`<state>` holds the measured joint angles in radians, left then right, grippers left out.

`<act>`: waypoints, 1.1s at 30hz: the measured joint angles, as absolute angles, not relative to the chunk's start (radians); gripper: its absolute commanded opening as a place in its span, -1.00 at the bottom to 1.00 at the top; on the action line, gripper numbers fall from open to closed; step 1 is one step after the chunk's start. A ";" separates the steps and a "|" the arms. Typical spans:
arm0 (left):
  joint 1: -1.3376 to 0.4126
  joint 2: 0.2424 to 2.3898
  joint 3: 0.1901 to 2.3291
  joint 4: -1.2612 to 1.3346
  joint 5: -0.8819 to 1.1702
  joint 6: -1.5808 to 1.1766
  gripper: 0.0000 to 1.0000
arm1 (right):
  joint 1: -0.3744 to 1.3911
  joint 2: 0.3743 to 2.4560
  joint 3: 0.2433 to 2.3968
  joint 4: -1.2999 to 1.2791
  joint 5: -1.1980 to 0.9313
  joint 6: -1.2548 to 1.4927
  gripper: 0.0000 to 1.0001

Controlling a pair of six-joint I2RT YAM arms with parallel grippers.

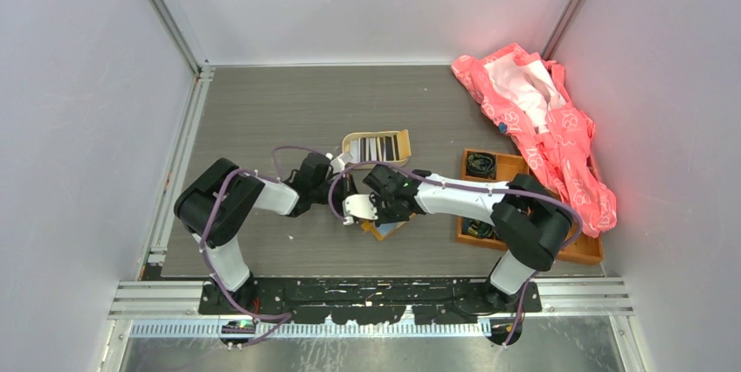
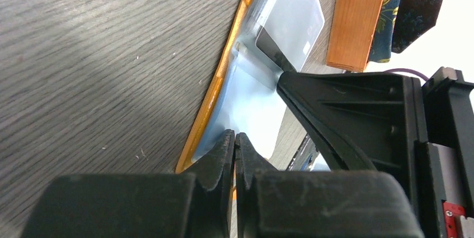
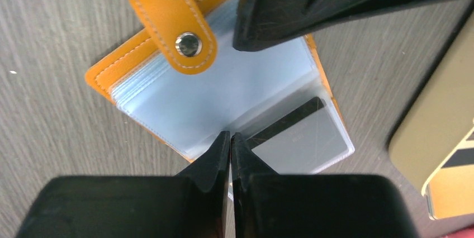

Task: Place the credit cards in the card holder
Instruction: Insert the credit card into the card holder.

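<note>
Fingers [image 2: 218, 157] of the left arm are shut, and the right fingers [image 3: 212, 160] are shut too. Both tips are at the clear pockets of the open card holder [image 3: 223, 90]. It lies flat near the middle of the table [image 3: 56, 37]. One grey card [image 3: 302, 134] sits in a pocket.

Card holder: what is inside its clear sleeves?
One grey card with a dark stripe shows through a sleeve of the card holder. Other visible sleeves look empty, but the left gripper and right gripper cover parts of them.
</note>
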<state>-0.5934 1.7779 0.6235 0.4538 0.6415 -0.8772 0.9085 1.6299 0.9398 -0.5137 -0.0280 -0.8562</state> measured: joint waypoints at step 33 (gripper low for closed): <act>-0.590 1.492 0.600 0.355 0.512 -0.804 -0.72 | 0.815 1.616 1.001 -0.516 0.027 -0.579 0.72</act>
